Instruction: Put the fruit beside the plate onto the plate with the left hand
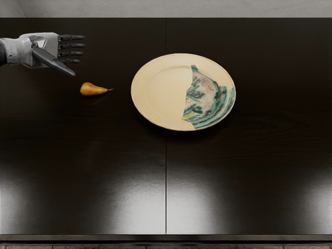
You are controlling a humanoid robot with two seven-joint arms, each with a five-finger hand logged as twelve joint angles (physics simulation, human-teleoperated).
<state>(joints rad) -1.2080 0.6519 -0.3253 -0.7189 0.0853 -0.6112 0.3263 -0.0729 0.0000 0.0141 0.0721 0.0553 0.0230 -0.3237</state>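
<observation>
Pear: small, golden-brown, lying on its side on the tabletop, left of centre, just beside the plate's left rim, not touching.
Plate: round, cream, with a teal patterned section at its right.
Left hand: upper left of the frame, above the pear; fingers extended, released, holding nothing.

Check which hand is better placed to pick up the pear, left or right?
Left. The left hand, fingers open and holding nothing, hovers just up and left of the pear, which lies to the left of the plate, apart from it. The right arm is not in view at all.
</observation>
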